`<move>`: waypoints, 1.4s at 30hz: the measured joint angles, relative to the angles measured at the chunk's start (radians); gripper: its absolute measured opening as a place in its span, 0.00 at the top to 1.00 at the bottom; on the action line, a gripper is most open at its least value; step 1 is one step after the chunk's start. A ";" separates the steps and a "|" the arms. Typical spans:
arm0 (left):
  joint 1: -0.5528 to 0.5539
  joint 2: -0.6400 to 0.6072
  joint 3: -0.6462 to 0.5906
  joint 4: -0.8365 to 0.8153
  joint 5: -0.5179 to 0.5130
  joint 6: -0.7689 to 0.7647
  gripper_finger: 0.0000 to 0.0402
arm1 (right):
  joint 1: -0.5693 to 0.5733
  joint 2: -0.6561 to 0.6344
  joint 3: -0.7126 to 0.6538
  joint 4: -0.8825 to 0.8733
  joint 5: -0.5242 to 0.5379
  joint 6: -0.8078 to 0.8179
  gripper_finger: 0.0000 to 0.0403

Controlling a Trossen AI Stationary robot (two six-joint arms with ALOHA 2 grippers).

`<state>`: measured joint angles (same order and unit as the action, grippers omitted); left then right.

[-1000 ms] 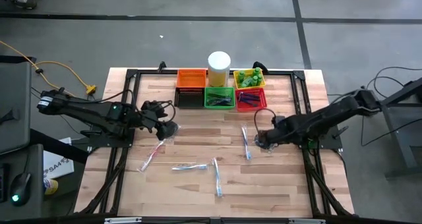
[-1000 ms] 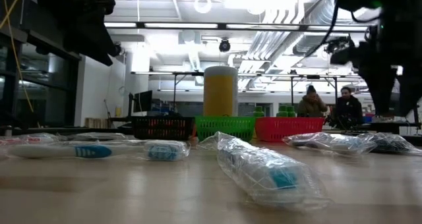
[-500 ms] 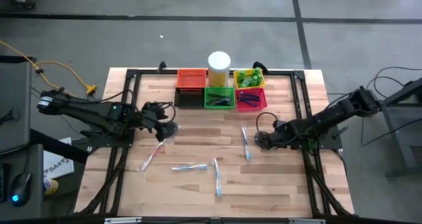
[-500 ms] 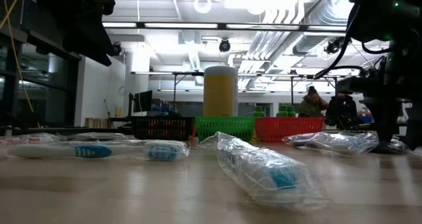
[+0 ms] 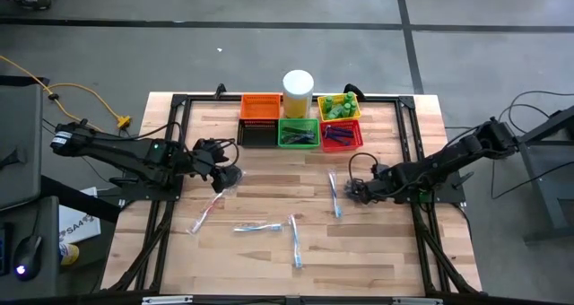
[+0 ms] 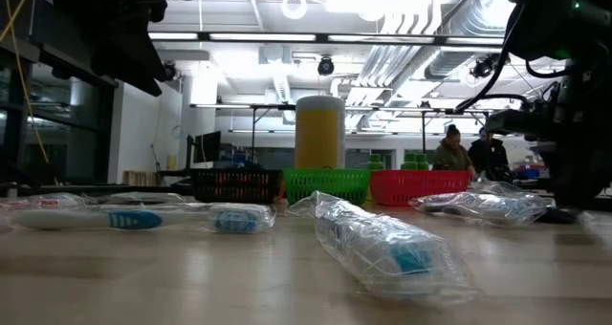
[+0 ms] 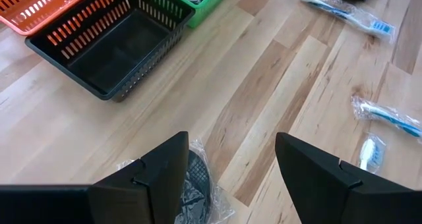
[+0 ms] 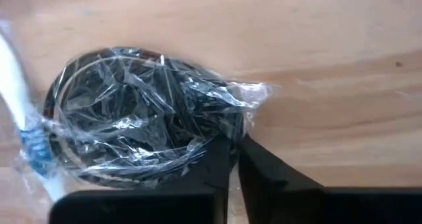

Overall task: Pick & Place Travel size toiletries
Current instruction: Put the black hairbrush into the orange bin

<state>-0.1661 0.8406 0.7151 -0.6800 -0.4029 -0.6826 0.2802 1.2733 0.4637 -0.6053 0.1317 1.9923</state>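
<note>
plastic-wrapped toothbrushes (image 5: 265, 226) lie loose on the table (image 5: 386, 251), well apart from the green basket (image 5: 298, 133), which, with its neighbours, already holds items; much sorting appears left. right gripper (image 8: 234, 159), low at the table in front and to the right of the green basket, has its fingers closed on the wrapper of a dark coiled bundle (image 8: 142, 125). left gripper (image 7: 231, 171) hovers with fingers wide apart above another wrapped bundle (image 7: 194, 184), holding nothing.
</note>
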 joint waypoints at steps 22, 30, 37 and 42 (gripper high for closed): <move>0.002 0.009 0.001 0.109 0.009 -0.003 0.43 | -0.006 -0.201 0.097 0.083 0.362 -0.364 0.99; 0.003 0.076 0.002 0.464 0.007 0.090 0.43 | -0.050 -0.179 0.177 0.315 0.547 -0.767 0.99; 0.003 0.213 0.002 0.770 -0.057 0.227 0.43 | -0.123 -0.128 0.186 0.636 0.637 -1.127 0.99; 0.033 0.316 0.028 0.878 -0.076 0.232 0.41 | -0.154 -0.087 0.185 0.801 0.634 -1.323 0.99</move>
<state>-0.1327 1.1563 0.7431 0.1980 -0.4785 -0.4501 0.1259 1.1860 0.6491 0.1960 0.7653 0.6693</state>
